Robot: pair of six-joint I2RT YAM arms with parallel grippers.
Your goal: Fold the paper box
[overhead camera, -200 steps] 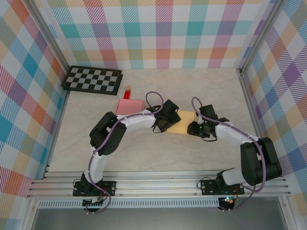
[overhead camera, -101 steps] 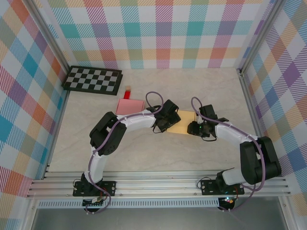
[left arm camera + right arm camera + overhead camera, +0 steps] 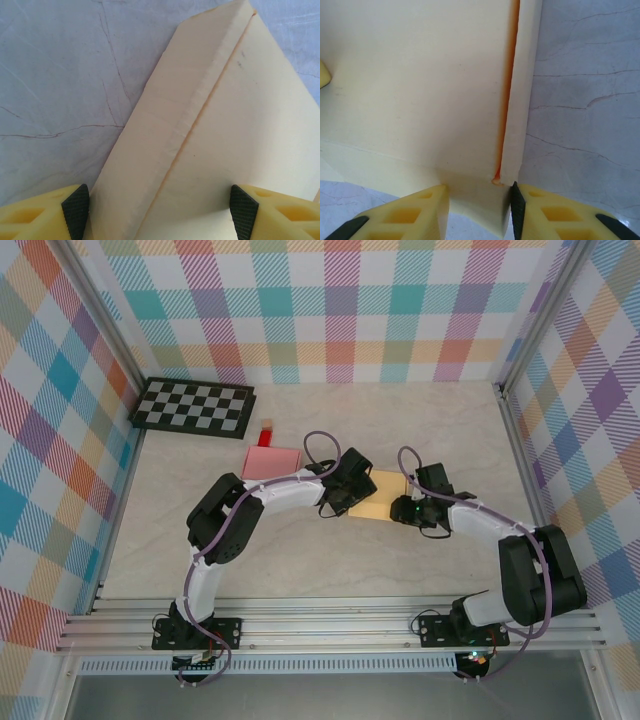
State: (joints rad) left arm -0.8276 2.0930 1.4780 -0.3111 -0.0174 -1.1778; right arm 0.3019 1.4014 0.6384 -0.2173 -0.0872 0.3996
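Observation:
The cream paper box (image 3: 380, 496) lies flat on the marble table between my two grippers. In the left wrist view the box (image 3: 220, 125) shows a raised folded strip running diagonally. My left gripper (image 3: 160, 212) stands open, wide astride the box's near end, and the sheet reaches past its right pad (image 3: 243, 212). In the top view the left gripper (image 3: 352, 492) is over the box's left edge. My right gripper (image 3: 477, 210) is part open astride a flap at the box's (image 3: 420, 90) edge, beside an orange-lined crease. From above, the right gripper (image 3: 408, 506) sits at the box's right side.
A pink flat box (image 3: 270, 462) and a small red piece (image 3: 266, 429) lie behind the left arm. A checkerboard (image 3: 195, 405) lies at the back left. Plaid walls close three sides; aluminium rails (image 3: 330, 625) run along the near edge.
The right gripper has crept very slightly left and nearer, still on the flap. The left arm and the box look unmoved.

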